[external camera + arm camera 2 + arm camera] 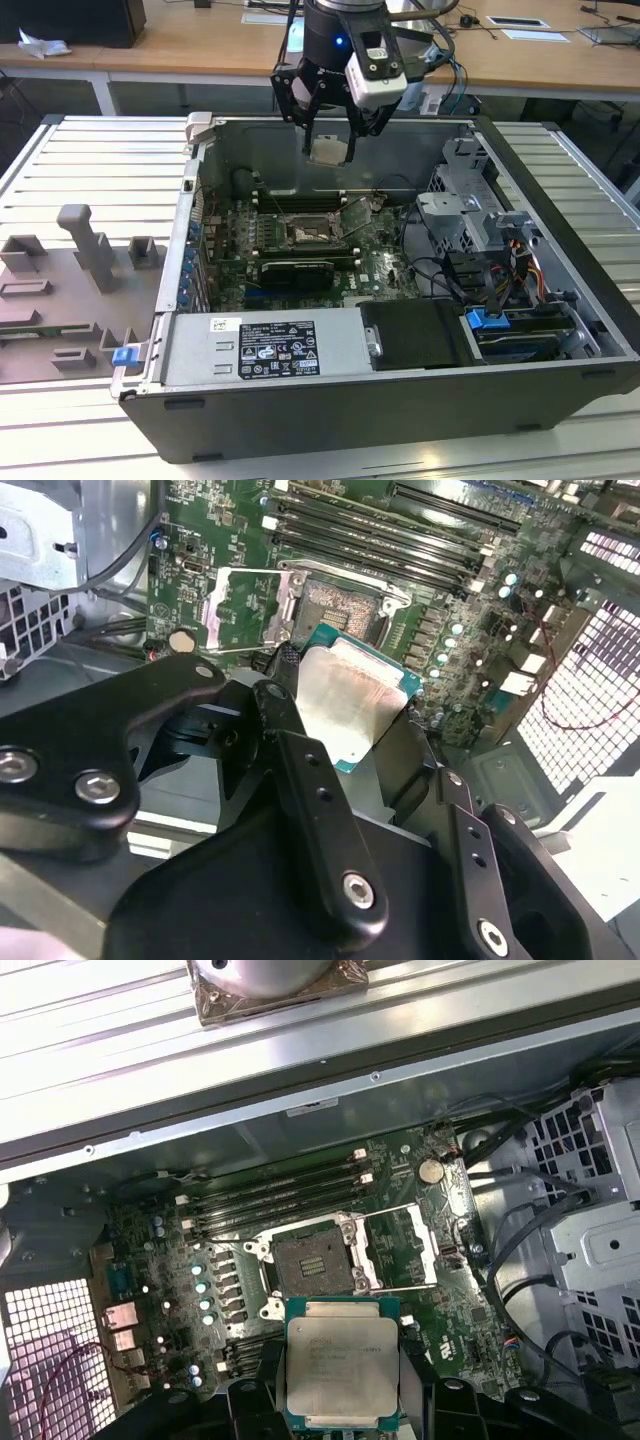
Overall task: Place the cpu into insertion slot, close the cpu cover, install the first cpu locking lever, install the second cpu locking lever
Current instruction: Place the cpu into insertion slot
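My gripper (328, 147) hangs over the rear part of the open computer case, shut on the cpu (328, 150), a small square chip with a pale metal face. Both wrist views show the cpu (342, 1365) (345, 705) clamped by its edges between the black fingers (255, 1395). The insertion slot (312, 1260) (340, 600) (305, 232) lies bare on the green board, below and slightly ahead of the chip. Beside the socket, the cpu cover (400, 1245) (245, 605) is swung open, a thin silvery frame.
Long black memory slots (275, 1195) run next to the socket, and a black card (297, 270) lies in front of it. A drive cage with cables (480, 225) fills the case's right side in the exterior view. A grey fixture (90, 250) stands outside on that view's left.
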Motion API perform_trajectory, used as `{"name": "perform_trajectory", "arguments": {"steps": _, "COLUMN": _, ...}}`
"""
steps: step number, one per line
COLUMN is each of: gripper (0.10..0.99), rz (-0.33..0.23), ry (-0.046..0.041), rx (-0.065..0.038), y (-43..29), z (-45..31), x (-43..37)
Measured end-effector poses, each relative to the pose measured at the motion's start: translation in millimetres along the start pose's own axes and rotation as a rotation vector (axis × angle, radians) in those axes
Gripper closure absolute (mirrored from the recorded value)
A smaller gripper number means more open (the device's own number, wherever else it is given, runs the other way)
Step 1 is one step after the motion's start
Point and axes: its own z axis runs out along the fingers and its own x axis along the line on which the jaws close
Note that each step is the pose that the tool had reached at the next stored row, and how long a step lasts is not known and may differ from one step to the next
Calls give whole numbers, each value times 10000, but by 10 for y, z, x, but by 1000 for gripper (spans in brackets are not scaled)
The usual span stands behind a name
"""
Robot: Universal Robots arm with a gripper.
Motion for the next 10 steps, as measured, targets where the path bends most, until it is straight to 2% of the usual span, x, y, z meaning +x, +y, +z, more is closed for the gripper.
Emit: {"name": "perform_trajectory", "arguments": {"steps": 10, "gripper": 545, "rz": 562, "ry": -54, "rx": 18, "y": 0, "z": 4, "x": 0}}
